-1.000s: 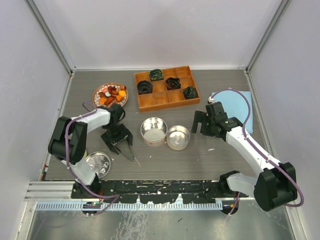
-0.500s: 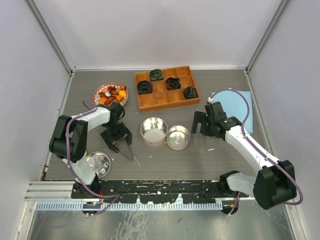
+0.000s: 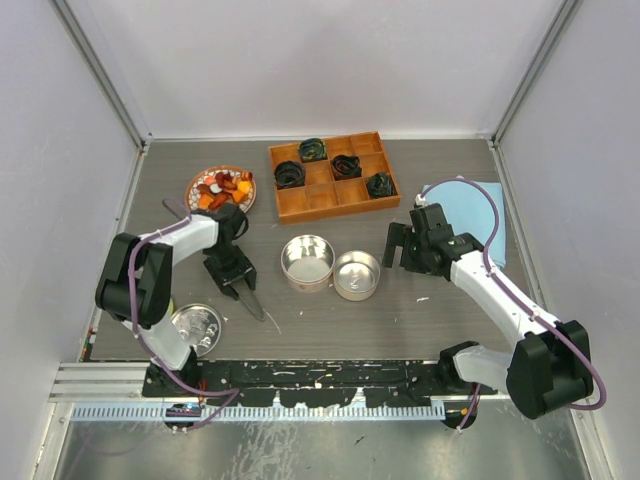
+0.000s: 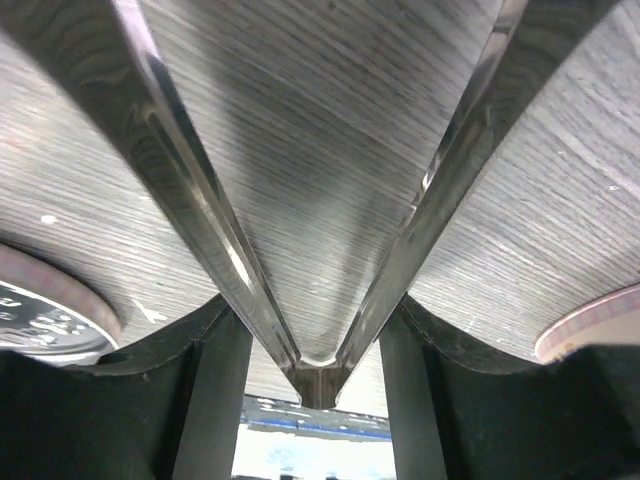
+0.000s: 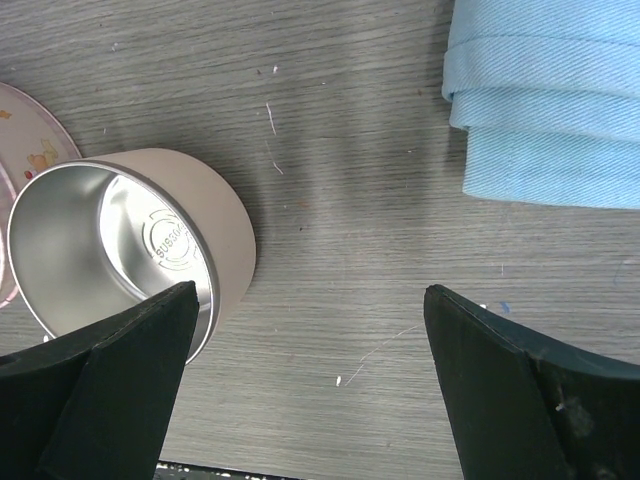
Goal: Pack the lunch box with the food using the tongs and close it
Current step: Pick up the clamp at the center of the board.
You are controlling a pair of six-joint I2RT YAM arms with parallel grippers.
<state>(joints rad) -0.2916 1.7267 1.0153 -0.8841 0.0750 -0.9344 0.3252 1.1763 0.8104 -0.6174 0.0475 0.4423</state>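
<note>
The tongs (image 3: 250, 302) lie on the table left of the tins, and my left gripper (image 3: 238, 286) has come down over them. In the left wrist view both silver arms of the tongs (image 4: 205, 230) run between my fingers and join near the bottom, and each finger presses on one arm, but the left gripper (image 4: 310, 312) is still half open. The food (image 3: 221, 187) is a heap of orange and red chunks on a small plate at the back left. The lunch box is two open round tins (image 3: 307, 262), (image 3: 356, 276). My right gripper (image 3: 396, 246) hangs open beside the right tin (image 5: 120, 250), holding nothing.
A round metal lid (image 3: 196, 325) lies at the front left, its edge showing as the lid (image 4: 40, 315). An orange divided tray (image 3: 333, 176) with dark coiled lumps stands at the back. A folded blue cloth (image 3: 462, 208) lies at the right, also visible as the cloth (image 5: 545, 100).
My left gripper has shifted slightly over the tongs and its fingers have closed in against the tongs' arms. The right arm has barely moved.
</note>
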